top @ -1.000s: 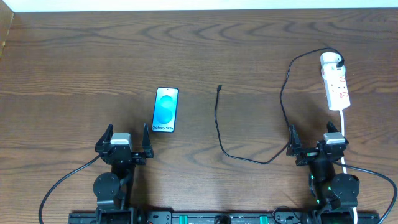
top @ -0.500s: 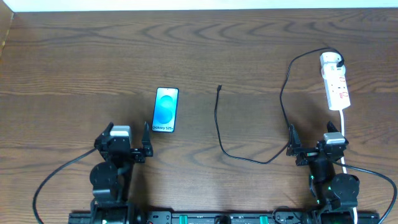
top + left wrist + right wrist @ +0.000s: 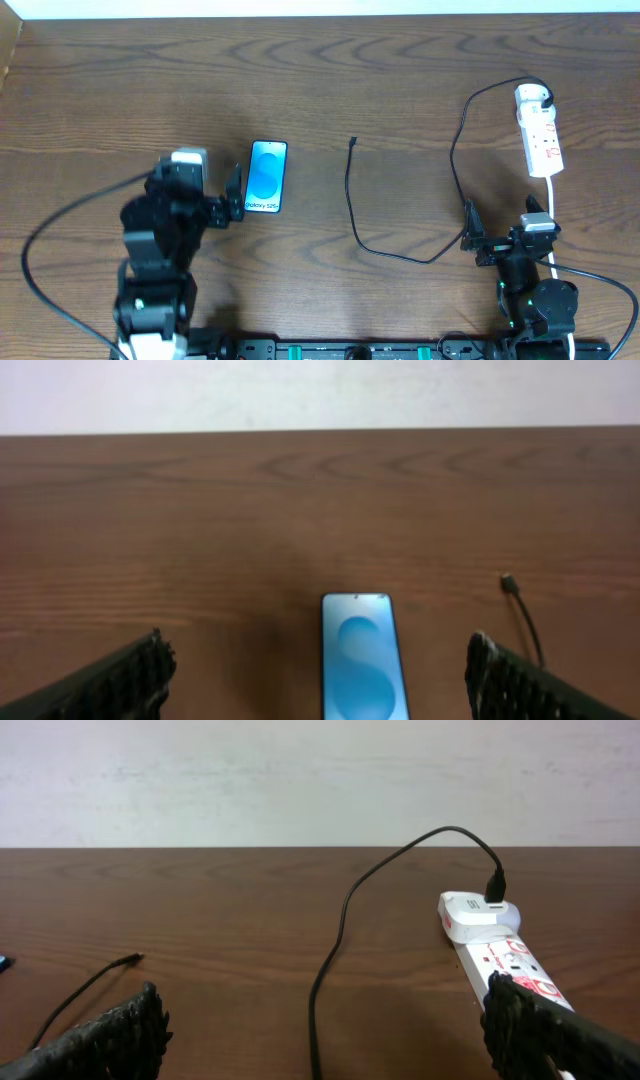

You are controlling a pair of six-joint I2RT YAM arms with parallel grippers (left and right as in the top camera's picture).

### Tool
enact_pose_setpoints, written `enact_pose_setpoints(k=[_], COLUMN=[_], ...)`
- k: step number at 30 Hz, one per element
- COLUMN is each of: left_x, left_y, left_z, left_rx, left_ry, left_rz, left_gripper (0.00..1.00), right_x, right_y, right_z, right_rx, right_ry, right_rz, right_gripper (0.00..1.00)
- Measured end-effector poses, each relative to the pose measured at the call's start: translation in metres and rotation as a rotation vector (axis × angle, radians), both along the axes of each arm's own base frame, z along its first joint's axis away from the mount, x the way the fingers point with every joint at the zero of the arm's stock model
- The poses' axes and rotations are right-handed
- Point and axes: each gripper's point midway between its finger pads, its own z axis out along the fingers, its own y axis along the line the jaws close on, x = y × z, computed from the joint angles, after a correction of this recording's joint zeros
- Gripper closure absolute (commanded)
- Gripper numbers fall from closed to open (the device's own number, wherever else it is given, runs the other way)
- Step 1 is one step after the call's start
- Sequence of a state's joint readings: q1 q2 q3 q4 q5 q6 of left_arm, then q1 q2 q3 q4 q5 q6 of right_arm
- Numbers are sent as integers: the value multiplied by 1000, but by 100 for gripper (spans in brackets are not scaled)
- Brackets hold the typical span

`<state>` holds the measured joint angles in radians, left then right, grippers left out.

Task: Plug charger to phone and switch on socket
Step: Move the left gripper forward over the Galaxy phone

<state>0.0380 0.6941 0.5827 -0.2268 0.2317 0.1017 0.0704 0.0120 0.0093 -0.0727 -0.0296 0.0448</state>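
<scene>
- Two grippers are in view, both spread wide and holding nothing.
- Left gripper [image 3: 316, 662]: its jaws are wide apart just beside the phone [image 3: 266, 177], touching neither it nor the table [image 3: 120, 90].
- Right gripper [image 3: 322, 1025]: its jaws gape at the near edge, with the power strip [image 3: 538, 132] ahead on its right.
- The phone lies flat, screen up and lit blue, left of the cable. It looks slim, light and smooth, likely to slide if pushed. Its long edges seem the best hold.
- The charger cable [image 3: 350, 200] is thin, black and probably limp. It loops across the wood to a white plug at the strip's far end.
- The connector tip [image 3: 353, 141] lies free, near the phone but apart from it. A pinch just behind this stiff tip should give control.
- The strip's red switches look small, needing one light fingertip press.
</scene>
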Motion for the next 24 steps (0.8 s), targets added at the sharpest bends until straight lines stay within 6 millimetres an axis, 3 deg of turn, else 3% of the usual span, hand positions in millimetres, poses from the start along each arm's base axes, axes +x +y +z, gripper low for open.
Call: enact_pose_setpoints(k=[7, 12, 17, 24], left_x=[27, 55, 71, 80], left_y=[-8, -28, -47, -57], left_z=[19, 27, 11, -22], left_rx=[-31, -47, -42, 24], left_ry=[180, 317, 488, 684], left_rz=[-44, -115, -161, -156], left_gripper=[5, 5, 5, 5], right_x=[0, 0, 0, 0], right_y=[0, 0, 0, 0], right_z=[0, 0, 0, 0], right_rx=[0, 0, 0, 0], right_ry=[0, 0, 0, -1], right_rz=[0, 0, 0, 0], right_gripper=[1, 1, 1, 1])
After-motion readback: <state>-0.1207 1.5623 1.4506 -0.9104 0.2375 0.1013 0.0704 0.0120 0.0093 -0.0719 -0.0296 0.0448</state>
